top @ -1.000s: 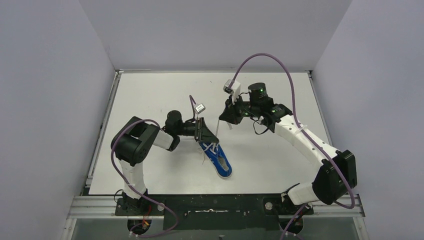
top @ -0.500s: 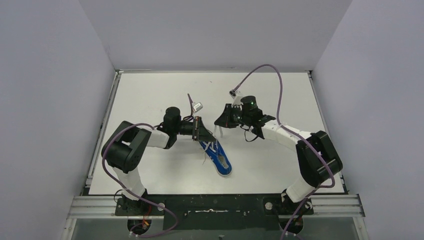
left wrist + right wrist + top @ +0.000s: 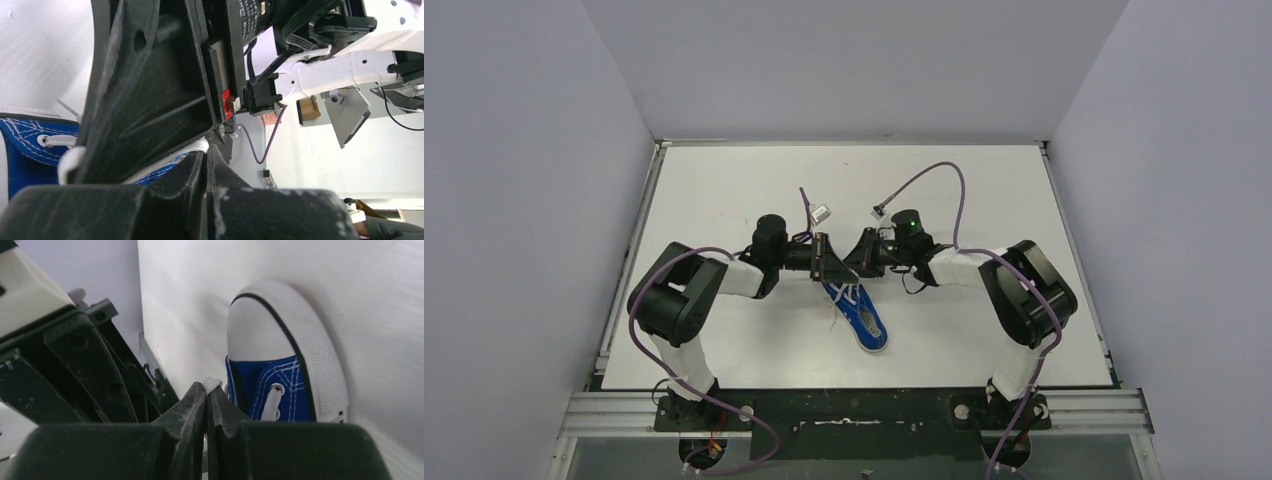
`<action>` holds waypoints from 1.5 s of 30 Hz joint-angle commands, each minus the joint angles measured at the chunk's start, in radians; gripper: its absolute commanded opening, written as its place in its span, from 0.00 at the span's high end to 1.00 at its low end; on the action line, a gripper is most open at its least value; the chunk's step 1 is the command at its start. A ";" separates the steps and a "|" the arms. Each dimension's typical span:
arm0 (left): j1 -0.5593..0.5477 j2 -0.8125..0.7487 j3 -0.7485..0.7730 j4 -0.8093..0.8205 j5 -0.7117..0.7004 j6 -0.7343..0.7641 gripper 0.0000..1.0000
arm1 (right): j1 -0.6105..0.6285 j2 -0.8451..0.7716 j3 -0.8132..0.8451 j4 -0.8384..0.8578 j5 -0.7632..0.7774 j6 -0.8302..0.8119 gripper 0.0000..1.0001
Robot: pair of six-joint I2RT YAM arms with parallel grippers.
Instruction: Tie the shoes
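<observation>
The small blue sneaker point(image 3: 864, 322) lies mid-table, pointing diagonally, with white laces and a white sole rim. My left gripper point(image 3: 828, 264) and right gripper point(image 3: 856, 262) meet tip to tip just above its upper-left end. In the right wrist view my right gripper point(image 3: 207, 385) is shut on a white lace end point(image 3: 212, 383), with the white toe cap point(image 3: 255, 330) behind it. In the left wrist view my left gripper point(image 3: 206, 150) is shut, with a white lace point(image 3: 197, 146) running into its tips, next to the blue upper point(image 3: 25, 145).
The white table point(image 3: 724, 190) is walled on three sides, with a metal rail point(image 3: 639, 250) along its left edge. The right arm's purple cable point(image 3: 934, 172) arcs above its wrist. A loose lace strand point(image 3: 832, 320) trails left of the shoe.
My right arm has swung down and left, bringing its gripper from the far middle right up against my left gripper over the shoe. My left gripper has barely moved.
</observation>
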 commanded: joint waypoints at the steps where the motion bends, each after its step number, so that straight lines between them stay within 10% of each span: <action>1: 0.003 -0.056 -0.003 0.046 -0.013 0.005 1.00 | 0.004 0.015 0.007 0.135 -0.250 0.050 1.00; 21: 0.014 -0.208 0.128 -0.686 -0.153 0.474 0.88 | -0.041 -0.003 -0.096 0.281 -0.472 0.069 0.98; 45: -0.027 -0.147 0.174 -0.845 -0.225 0.603 0.67 | -0.068 0.032 -0.136 0.493 -0.526 0.210 1.00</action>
